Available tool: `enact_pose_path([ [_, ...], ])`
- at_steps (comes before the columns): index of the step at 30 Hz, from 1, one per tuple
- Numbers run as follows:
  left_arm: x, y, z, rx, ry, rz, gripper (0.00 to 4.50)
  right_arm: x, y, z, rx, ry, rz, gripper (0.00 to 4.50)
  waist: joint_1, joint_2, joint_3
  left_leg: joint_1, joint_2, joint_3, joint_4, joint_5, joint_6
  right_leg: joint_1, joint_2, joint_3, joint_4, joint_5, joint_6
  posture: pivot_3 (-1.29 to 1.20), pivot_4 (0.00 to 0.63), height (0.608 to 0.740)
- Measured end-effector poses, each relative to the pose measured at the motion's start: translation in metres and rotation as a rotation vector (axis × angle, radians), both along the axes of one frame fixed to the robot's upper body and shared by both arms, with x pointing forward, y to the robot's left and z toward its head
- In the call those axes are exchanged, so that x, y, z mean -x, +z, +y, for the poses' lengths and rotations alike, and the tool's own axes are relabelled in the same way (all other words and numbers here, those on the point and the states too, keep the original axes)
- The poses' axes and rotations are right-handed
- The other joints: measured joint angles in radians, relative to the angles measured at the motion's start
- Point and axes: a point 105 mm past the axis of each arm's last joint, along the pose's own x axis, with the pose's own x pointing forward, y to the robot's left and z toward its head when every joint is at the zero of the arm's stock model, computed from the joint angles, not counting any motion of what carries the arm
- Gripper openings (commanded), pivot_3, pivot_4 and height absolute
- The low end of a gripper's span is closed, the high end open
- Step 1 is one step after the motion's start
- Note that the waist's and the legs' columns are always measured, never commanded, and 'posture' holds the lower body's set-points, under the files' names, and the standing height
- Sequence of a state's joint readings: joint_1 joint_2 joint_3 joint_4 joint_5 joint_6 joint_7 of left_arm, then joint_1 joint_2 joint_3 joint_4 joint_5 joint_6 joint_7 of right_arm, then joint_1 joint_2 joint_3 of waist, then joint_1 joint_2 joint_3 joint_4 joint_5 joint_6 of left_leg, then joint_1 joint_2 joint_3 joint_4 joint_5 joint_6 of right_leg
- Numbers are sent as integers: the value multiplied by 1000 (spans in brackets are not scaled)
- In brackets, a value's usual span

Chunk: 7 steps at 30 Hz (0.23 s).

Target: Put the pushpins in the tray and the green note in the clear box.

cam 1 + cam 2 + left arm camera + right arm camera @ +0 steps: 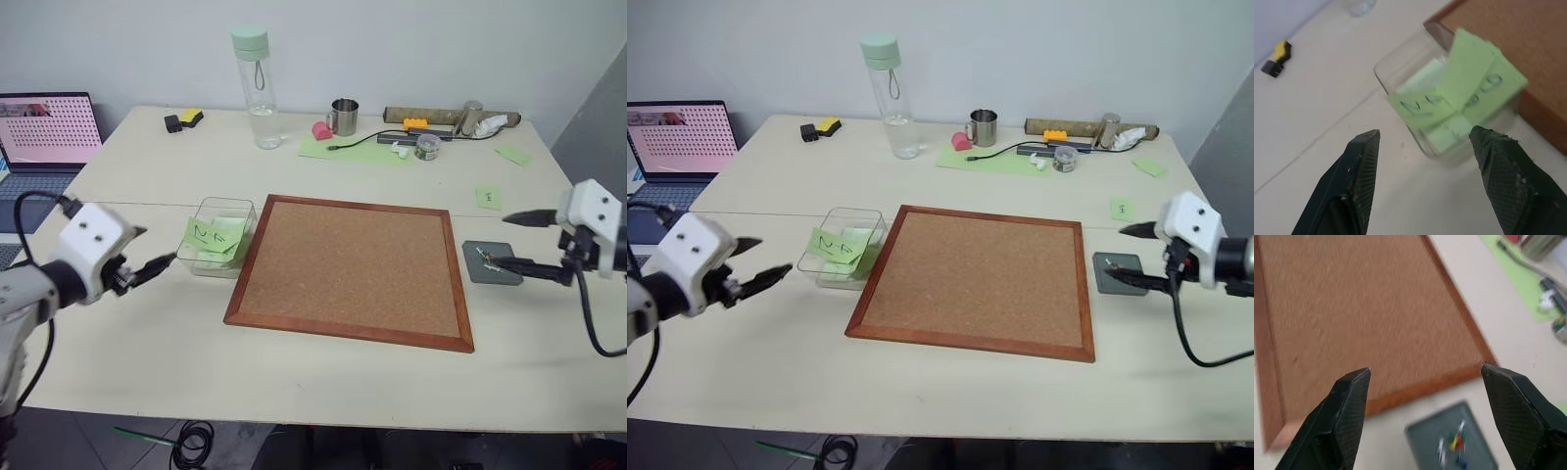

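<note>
With both pincers gaping and empty, left [157, 262], right [511, 241]: note [214, 235] draped on box [223, 209] rim left of corkboard [358, 267]; pins [1453, 444] in tray [490, 262] right. You might nudge the note fully inside.

Each gripper [145, 251] has two black ribbed fingers, a white boxy housing and looping black cables.

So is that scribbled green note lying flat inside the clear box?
No. The green note rests tilted across the clear box's rim, partly sticking out.
</note>
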<state>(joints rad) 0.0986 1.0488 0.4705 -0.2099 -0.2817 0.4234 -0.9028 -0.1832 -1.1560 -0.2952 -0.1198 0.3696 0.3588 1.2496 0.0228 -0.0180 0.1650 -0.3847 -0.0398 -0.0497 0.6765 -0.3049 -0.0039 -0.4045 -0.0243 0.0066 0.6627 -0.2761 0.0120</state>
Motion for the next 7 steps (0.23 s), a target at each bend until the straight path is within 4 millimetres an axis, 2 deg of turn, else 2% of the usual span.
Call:
enact_pose_path([
  [3, 13, -18, 28, -2, 27, 90, 3125, 12, -8, -25, 12, -57, 70, 3725, 0, 1, 0, 1, 1, 0, 0, 0, 1, 0, 0, 0, 0, 0, -1, 0, 150, 740],
  [7, 11, -10, 39, 1, 31, 56, 3125, 16, -9, -38, 21, -87, 77, 3725, 1, 1, 0, 1, 1, 0, 0, -1, 1, 0, 0, -1, 0, 1, -1, 0, 150, 740],
])
